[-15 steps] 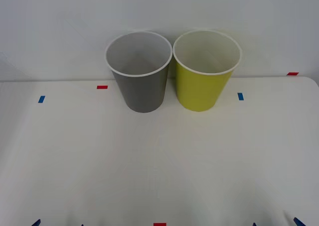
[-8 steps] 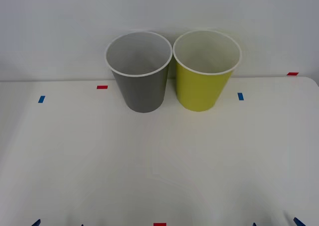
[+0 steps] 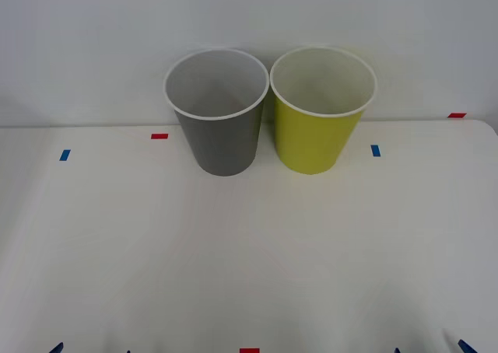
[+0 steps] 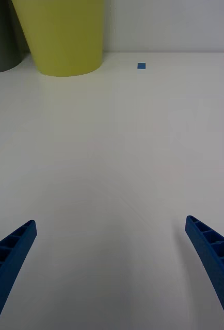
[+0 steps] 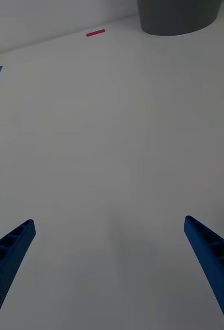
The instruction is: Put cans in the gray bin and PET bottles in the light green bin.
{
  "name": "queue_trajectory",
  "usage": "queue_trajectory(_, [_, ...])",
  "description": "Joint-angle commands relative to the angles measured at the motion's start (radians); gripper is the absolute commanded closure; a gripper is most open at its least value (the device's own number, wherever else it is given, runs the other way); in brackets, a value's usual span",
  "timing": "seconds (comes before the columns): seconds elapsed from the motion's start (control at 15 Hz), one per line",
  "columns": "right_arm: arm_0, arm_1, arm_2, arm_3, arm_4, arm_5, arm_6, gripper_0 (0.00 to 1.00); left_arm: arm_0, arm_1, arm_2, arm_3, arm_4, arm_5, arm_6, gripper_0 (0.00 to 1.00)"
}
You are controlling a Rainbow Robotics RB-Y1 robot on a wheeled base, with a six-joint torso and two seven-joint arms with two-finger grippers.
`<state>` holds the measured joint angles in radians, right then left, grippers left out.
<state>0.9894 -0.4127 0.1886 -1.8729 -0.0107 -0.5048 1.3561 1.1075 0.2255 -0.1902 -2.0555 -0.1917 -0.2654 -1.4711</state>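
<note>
Gray and yellow-green stand side by side at the far edge of my white surface [image 3: 249, 252] in the front view: the gray bin [image 3: 218, 120] on my left, the light green bin [image 3: 320, 120] just beside it on my right, both upright, rims nearly touching. Small red and blue tape marks [image 3: 159, 136] dot the surface around them. My blue fingertips barely peek over the near edge at both corners.

From my right wrist, my right end effector [image 4: 112, 258] hangs wide open over bare surface, holding nothing; the light green bin [image 4: 60, 36] rises well ahead, with a sliver of the gray bin [image 4: 1, 41] next to it.

From my left wrist, my left end effector [image 5: 109, 258] is likewise spread wide and empty, with the gray bin [image 5: 179, 15] well ahead.
</note>
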Motion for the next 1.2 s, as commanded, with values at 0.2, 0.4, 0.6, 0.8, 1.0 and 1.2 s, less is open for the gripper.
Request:
queue_trajectory(0.2, [0.000, 0.000, 0.000, 0.000, 0.000, 0.000, 0.000, 0.00, 0.000, 0.000, 0.000, 0.000, 0.000, 0.000, 0.000, 0.00])
queue_trajectory(0.4, [0.000, 0.000, 0.000, 0.000, 0.000, 0.000, 0.000, 0.00, 0.000, 0.000, 0.000, 0.000, 0.000, 0.000, 0.000, 0.00])
queue_trajectory(0.6, [0.000, 0.000, 0.000, 0.000, 0.000, 0.000, 0.000, 0.00, 0.000, 0.000, 0.000, 0.000, 0.000, 0.000, 0.000, 0.00])
queue_trajectory(0.8, [0.000, 0.000, 0.000, 0.000, 0.000, 0.000, 0.000, 0.00, 0.000, 0.000, 0.000, 0.000, 0.000, 0.000, 0.000, 0.00])
queue_trajectory(1.0, [0.000, 0.000, 0.000, 0.000, 0.000, 0.000, 0.000, 0.00, 0.000, 0.000, 0.000, 0.000, 0.000, 0.000, 0.000, 0.00])
queue_trajectory(1.2, [0.000, 0.000, 0.000, 0.000, 0.000, 0.000, 0.000, 0.00, 0.000, 0.000, 0.000, 0.000, 0.000, 0.000, 0.000, 0.00])
